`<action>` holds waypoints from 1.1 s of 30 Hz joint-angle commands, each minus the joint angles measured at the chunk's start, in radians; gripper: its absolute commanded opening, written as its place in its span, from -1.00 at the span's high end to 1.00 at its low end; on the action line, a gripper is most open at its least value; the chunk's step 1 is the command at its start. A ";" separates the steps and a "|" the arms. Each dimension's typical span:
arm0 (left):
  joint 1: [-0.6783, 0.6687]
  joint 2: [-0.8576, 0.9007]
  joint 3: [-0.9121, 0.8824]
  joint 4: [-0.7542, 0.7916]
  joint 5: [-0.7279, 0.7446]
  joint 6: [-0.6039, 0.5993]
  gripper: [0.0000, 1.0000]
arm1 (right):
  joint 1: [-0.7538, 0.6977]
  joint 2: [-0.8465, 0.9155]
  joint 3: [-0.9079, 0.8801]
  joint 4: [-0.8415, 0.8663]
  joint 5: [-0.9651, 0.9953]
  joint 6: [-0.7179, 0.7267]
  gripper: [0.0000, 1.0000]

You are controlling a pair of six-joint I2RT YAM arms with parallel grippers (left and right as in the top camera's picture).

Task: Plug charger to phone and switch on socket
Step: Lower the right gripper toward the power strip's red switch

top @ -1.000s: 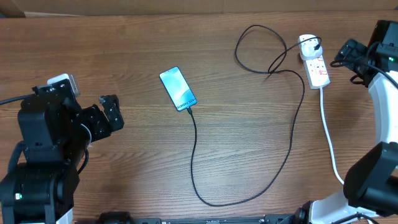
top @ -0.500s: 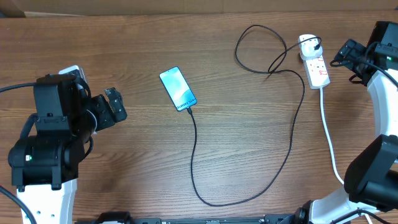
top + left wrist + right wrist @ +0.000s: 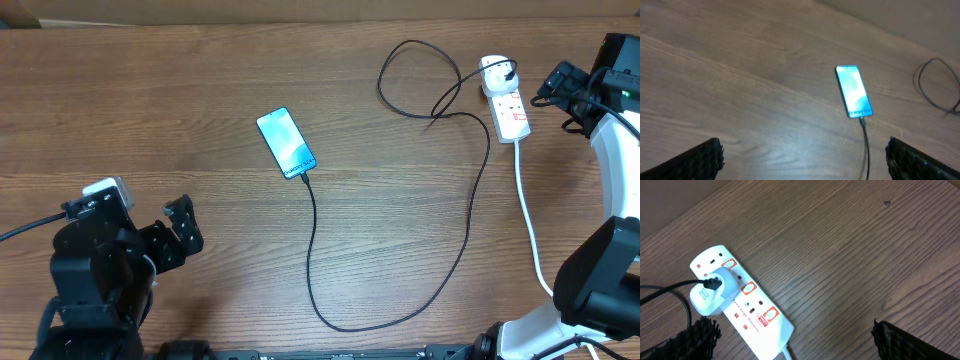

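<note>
wooden table, items as laid out. phone – flat, screen up and lit blue-teal, left of centre, set at a slant. charger – thin black cable; its connector tip meets the phone's lower short edge, and the cable runs toward the near edge, curves round to the right, climbs, loops near the far edge and ends at a white plug. socket – white extension block at the far right, red-marked switches along it; the plug is seated in it, a bare outlet on either side; switch position cannot be told. thick white cord trails from the block toward the near edge. left gripper – near left, fingers spread wide, holding nothing, well apart from the phone. right gripper – just right of the socket, fingers likewise spread wide, touching nothing.
</note>
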 commanded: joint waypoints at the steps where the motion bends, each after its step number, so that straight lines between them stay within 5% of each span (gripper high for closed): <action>1: -0.004 -0.003 -0.034 0.065 -0.018 -0.030 -0.99 | 0.001 -0.005 0.015 0.006 -0.002 -0.001 -1.00; 33: -0.004 0.020 -0.034 0.098 -0.019 -0.029 -0.99 | 0.001 0.233 0.002 0.250 -0.089 -0.005 -0.99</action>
